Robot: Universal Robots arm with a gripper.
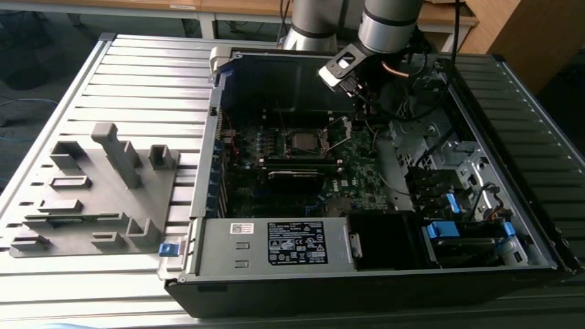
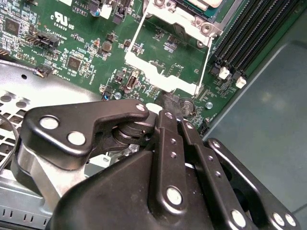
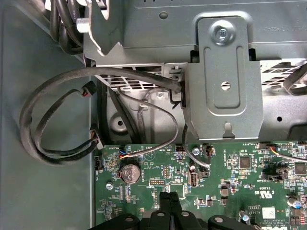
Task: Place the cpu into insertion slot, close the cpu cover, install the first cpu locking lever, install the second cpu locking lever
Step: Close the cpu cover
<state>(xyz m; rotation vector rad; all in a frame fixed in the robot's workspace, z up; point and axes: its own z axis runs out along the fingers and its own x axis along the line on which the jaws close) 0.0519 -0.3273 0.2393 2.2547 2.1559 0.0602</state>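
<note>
The fingers [image 2: 169, 139] are being held pressed together, w/ no gap showing at the tips in the second wrist view; whether anything thin is being pinched btwn them cannot be told. The tips are being held right at the outer edge of the cpu cover [image 2: 158, 74]; touching or just short of it cannot be told. The cover is being kept open, tilted up off the motherboard [image 2: 72, 28], w/ green board being shown through its big window. A coin cell [image 2: 187, 106] is being shown just beside the tips; in the first wrist view the same coin cell [image 3: 128, 173] is being seen near the finger ends [image 3: 170, 203].

The cpu [image 1: 305, 142] is being seen seated in the insertion slot [image 1: 290, 137], grey top up and uncovered, approx. mid-board in the exterior view; the raised cover is being seen on the slot's side toward the exterior view's right. Black memory slots [image 2: 249, 33] are being shown alongside the socket.

Further out, looped black cables [image 3: 53, 120] and a grey metal bracket [image 3: 224, 81] are being shown past the board edge. The arm [image 1: 388, 24] is being reached down into the open pc case [image 1: 366, 288]; a labelled metal box [image 1: 274, 243] is being seen at the case's near side. The case is being carried on the slatted counter [image 1: 137, 75], w/ a grey fixture block [image 1: 92, 192] lying well apart, toward the exterior view's left.
</note>
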